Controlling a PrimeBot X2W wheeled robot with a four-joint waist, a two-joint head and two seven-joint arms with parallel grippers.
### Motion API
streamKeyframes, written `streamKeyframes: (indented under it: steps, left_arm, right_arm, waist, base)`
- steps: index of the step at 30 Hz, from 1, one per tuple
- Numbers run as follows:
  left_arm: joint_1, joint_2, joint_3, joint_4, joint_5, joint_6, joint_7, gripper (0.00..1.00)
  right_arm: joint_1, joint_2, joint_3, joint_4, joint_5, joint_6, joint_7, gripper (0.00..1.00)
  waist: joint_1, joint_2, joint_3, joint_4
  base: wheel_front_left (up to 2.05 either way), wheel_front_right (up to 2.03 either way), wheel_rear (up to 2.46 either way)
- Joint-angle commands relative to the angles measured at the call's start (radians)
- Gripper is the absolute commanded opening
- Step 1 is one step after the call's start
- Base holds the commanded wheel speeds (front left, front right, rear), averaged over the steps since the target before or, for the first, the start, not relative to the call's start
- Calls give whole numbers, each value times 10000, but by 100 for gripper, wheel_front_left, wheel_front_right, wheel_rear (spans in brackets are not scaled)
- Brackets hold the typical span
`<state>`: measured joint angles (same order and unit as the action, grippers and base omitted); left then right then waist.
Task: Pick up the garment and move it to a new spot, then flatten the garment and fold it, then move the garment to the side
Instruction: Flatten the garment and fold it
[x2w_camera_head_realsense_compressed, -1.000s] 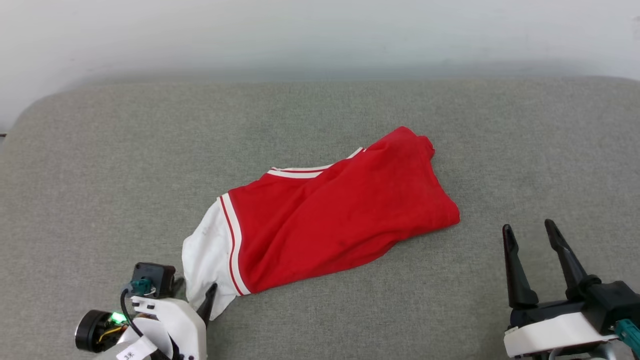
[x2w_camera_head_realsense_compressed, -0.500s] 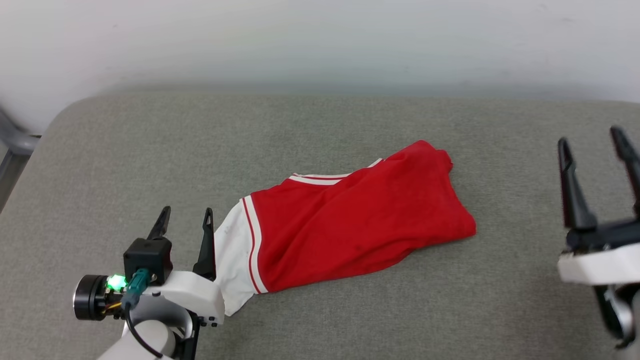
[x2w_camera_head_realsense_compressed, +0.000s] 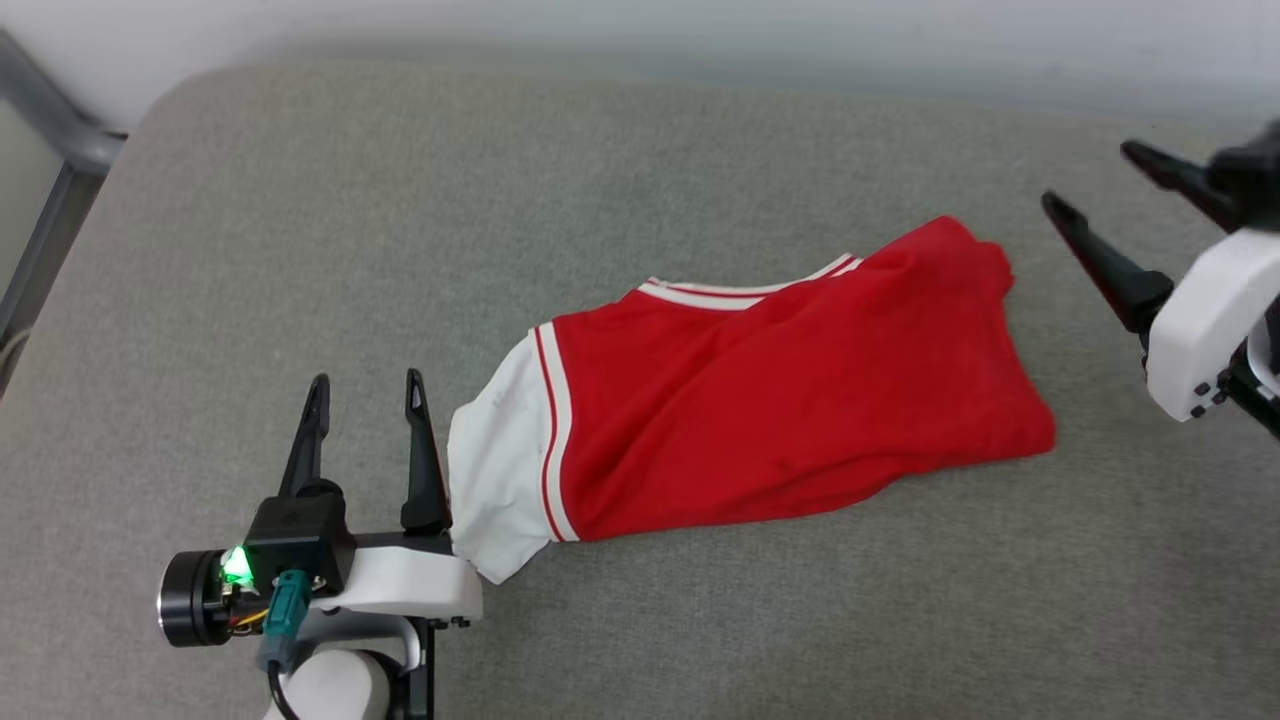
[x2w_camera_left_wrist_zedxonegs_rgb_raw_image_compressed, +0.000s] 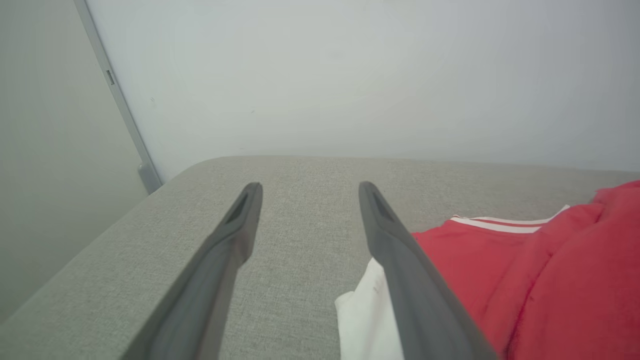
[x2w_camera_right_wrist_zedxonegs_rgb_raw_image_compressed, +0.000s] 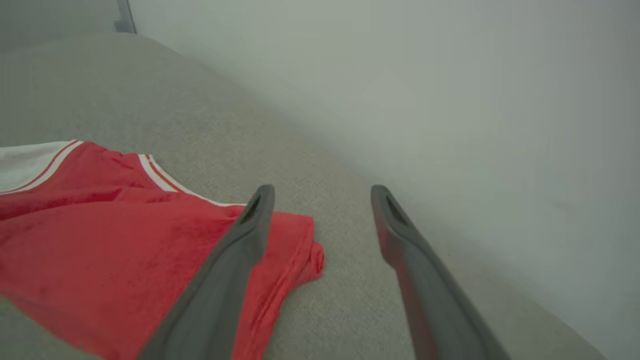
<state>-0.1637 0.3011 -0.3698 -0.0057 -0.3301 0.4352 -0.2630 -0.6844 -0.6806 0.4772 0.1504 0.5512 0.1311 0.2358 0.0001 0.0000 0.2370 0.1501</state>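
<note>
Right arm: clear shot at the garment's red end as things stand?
Probably yes. The right gripper hangs open just beside the red end of the garment, with only grey cushion between them.

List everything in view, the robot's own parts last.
garment: one, red with a white sleeve and red-white striped trim, lying crumpled mid-cushion
cushion: one, grey fabric, under the garment
wall: one, pale, behind the cushion
post: one, grey metal, past the cushion's far left corner
left gripper: one, dark fingers, open and holding nothing, beside the white sleeve
right gripper: one, dark fingers, open and holding nothing, near the garment's red far-right end
</note>
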Motion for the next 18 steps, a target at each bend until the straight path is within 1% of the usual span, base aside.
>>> streamKeyframes:
  steps: [1,3,6,10,13,18]
  left_arm:
    - [73,-79,82,-17,101,-64,-24,100]
    - [88,-407,295,55,363,-334,-24,100]
    - [22,-872,625,112,723,-702,-24,100]
    - [-185,-1441,1020,140,1155,-1180,-24,100]
    - [-319,-1769,1287,174,1425,-1494,-25,100]
    - [-575,-2168,1541,263,1744,-1941,-25,100]
  right_arm:
    - [-220,-156,120,27,110,-7,183,100]
    - [-730,-504,847,142,777,-8,1374,100]
    - [-1451,-827,1677,428,1492,-8,2932,100]
    - [-2280,-961,2520,948,1938,-8,4294,100]
    - [-2893,-738,2954,1544,1967,-8,4801,100]
    - [-3292,-263,3561,2873,1855,-8,4911,100]
  waist:
    - [-1,0,296,218]
    - [-1,0,525,336]
    - [-1,0,830,500]
    - [-1,0,1279,718]
    - [-1,0,1619,827]
    - [-1,0,2087,1083]
  base:
    - [0,0,0]
    - [0,0,0]
    - [0,0,0]
    - [0,0,0]
    - [0,0,0]
    - [0,0,0]
